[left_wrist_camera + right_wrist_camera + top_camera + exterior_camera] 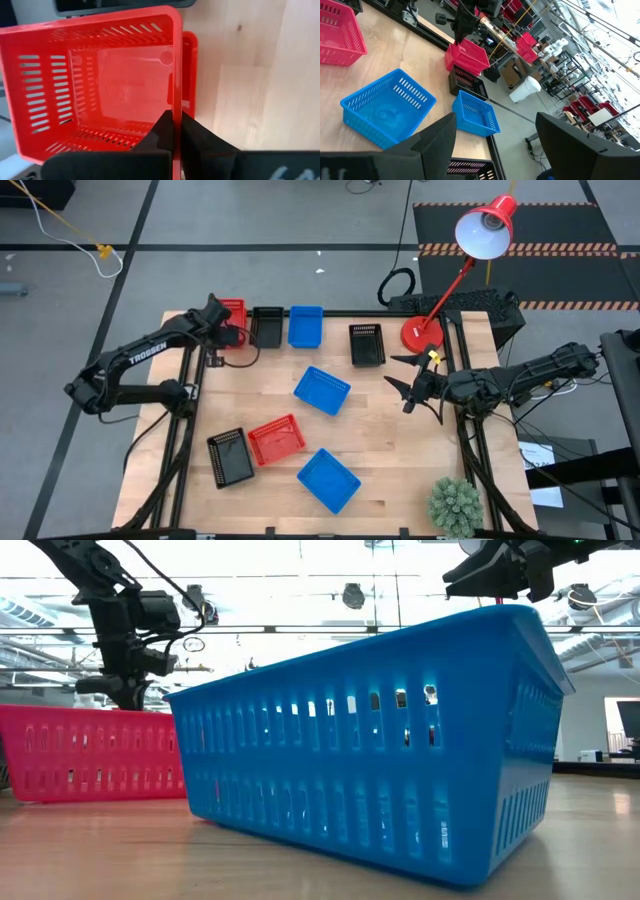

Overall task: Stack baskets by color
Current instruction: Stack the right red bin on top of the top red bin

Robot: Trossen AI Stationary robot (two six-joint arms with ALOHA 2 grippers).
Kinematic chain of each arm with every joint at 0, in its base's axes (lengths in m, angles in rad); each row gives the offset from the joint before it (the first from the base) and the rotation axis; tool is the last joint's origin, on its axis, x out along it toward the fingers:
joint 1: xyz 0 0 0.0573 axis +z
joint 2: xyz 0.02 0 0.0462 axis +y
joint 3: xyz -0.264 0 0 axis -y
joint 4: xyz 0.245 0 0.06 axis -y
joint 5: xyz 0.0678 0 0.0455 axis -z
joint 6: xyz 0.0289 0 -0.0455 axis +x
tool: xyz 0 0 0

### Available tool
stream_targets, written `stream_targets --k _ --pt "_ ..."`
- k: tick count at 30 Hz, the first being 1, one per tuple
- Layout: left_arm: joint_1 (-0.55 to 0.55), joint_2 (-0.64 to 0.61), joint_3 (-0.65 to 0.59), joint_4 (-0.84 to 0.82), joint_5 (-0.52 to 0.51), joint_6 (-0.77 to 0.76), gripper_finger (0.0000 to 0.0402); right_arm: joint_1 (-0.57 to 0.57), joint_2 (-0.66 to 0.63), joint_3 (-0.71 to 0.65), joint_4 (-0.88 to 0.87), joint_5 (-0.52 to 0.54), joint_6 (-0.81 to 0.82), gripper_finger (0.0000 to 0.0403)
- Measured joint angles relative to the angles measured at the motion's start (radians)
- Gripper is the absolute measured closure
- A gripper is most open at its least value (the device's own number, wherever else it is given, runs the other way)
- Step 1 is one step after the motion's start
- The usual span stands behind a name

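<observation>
My left gripper [222, 332] is at the table's far left corner, shut on a red basket [234, 318]. That basket is tilted over a second red basket, whose rim [190, 55] shows just beyond it. A black basket [267, 326] and a blue basket [305, 326] stand beside them along the far edge. Loose on the table lie another black basket [367, 344], a blue one [322, 390], a red one [275, 438], a black one [230, 456] and a blue one [328, 479]. My right gripper [398, 378] hangs open above the table's right side, holding nothing. My left gripper pinches one side wall of the red basket at its rim [175, 107], one finger inside the basket and one outside. The fingers slant down from above. The basket is tilted [467, 55] over the second red basket; I cannot tell whether it touches it.
A red desk lamp [485, 225] stands on its round base [422, 333] at the far right. A small green plant [455, 505] sits at the near right corner. Bare wood lies between the loose baskets in the middle.
</observation>
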Motion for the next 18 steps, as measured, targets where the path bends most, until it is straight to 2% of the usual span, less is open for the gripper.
stream_targets --k 14,18 --pt "0.032 0.002 0.000 0.005 0.004 -0.034 0.0287 0.000 0.000 0.000 0.000 0.000 0.002 0.0138" --pt "0.010 -0.001 0.000 0.004 -0.068 -0.038 0.0257 0.000 0.000 0.000 0.000 0.000 0.003 0.0138"
